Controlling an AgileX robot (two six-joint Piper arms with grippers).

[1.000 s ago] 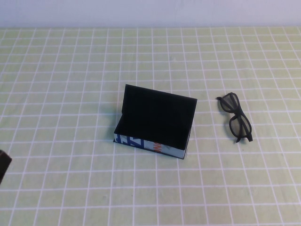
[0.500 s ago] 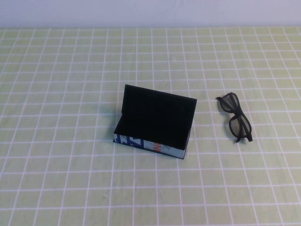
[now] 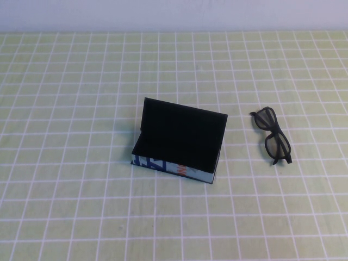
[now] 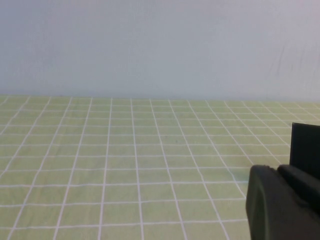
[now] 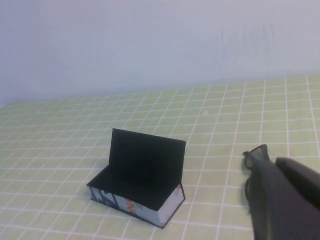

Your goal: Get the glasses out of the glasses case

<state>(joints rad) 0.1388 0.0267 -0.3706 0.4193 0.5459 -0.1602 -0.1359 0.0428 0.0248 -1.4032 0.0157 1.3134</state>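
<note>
I log: glasses (image 3: 272,135) on cloth right of open glasses case (image 3: 179,142), long axis running near-to-far; left gripper (image 4: 285,205) and right gripper (image 5: 285,197) seen only in wrist views, jaw state untellable.

One glasses case (image 3: 178,144), one glasses (image 3: 272,135).

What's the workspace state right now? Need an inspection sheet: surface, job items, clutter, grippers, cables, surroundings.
Surface: table under a green cloth with a white grid, lying flat.
Glasses case: near the centre, lid open and standing up, black inside, nothing seen in it; printed front faces the robot.
Glasses: out of the case, lying on the cloth to its right, apart from it.
Clutter: nothing seen.
Left gripper: out of the high view; only a dark part shows in its wrist view, low over the cloth.
Right gripper: out of the high view; dark part shows near the glasses in its wrist view.
Cables: nothing seen.
Surroundings: plain pale wall behind the table.
</note>
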